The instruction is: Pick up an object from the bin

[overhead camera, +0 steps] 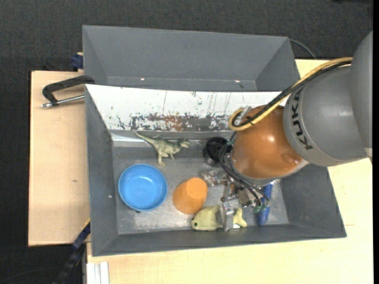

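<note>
Closest to the front wall of the bin [99, 182] lies a pale yellow toy [204, 219], soft-looking and rounded, just right of the middle. The gripper [228, 213] is down right on it. Its metal tip sits over the toy's right part, and some yellow shows on either side of the tip. Whether the gripper is open, closed or clamped on the toy cannot be told, as wires and metal parts crowd that spot. Just right of the gripper a blue stick-like thing [264, 209] stands tilted near the right wall.

A little farther back, an orange cup [190, 195] lies touching or nearly touching the toy's upper left side. Left of the cup, and apart from it, a blue bowl [142, 187] sits upright on the floor.

Farther back again, the orange cover [260, 149] on the wrist hangs over the right half of the bin. A black round thing [214, 148] shows at the cover's left edge. Left of that, a tan dinosaur [164, 145] lies on its side near the back wall, well apart from the gripper.
</note>
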`<state>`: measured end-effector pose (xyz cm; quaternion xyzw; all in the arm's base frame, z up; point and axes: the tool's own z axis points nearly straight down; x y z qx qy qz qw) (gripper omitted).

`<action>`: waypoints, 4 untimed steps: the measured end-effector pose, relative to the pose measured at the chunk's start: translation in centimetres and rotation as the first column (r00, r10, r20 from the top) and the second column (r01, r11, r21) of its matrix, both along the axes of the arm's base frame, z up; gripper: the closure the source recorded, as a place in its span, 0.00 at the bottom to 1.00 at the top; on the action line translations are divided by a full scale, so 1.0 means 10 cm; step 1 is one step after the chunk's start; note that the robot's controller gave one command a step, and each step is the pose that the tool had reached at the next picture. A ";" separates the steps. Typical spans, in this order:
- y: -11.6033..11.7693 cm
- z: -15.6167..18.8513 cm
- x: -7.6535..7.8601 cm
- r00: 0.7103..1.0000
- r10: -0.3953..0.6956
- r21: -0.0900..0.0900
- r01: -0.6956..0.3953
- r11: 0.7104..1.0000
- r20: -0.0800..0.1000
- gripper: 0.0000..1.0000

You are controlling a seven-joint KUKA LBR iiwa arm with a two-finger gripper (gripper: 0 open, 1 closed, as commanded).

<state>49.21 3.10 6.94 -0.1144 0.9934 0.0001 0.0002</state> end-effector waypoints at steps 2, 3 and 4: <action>-1.09 0.40 0.02 0.998 -0.069 -0.002 0.069 0.998 0.006 0.00; -1.67 0.01 0.36 0.909 0.416 -0.002 -0.416 0.909 0.007 0.00; -1.55 0.01 0.13 0.757 0.654 0.001 -0.654 0.757 0.000 0.00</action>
